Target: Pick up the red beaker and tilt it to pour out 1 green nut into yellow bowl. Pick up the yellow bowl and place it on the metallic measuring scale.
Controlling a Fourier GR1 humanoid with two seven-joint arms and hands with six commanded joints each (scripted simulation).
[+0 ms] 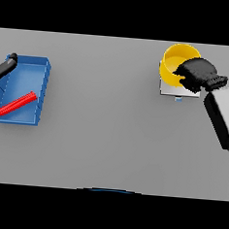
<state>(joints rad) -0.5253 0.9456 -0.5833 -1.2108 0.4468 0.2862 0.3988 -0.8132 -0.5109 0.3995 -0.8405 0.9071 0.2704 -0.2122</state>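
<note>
Red beaker (pixel 17 103) lies on its side inside the blue tray (pixel 42 94) at the left of the grey tabletop (pixel 105 130), slanted with its upper end toward the tray's right wall. Just above the tray's far left corner, the left hand (pixel 8 63) shows only partly at the view's edge; it reaches over the tray's rim, well apart from the beaker, and whether its fingers are straight or curled cannot be told. The middle of the tabletop carries nothing between the tray and the things at the right. Far to the right, the yellow bowl (pixel 174 62) sits on the metallic measuring scale (pixel 169 90), whose pale plate shows below and beside the bowl, with a small blue mark at its near edge. The right hand (pixel 195 74) lies over the bowl's near right rim, its dark fingers seemingly curled about the rim, though the overlap hides the exact grip. Its white and grey arm runs off toward the lower right.
</note>
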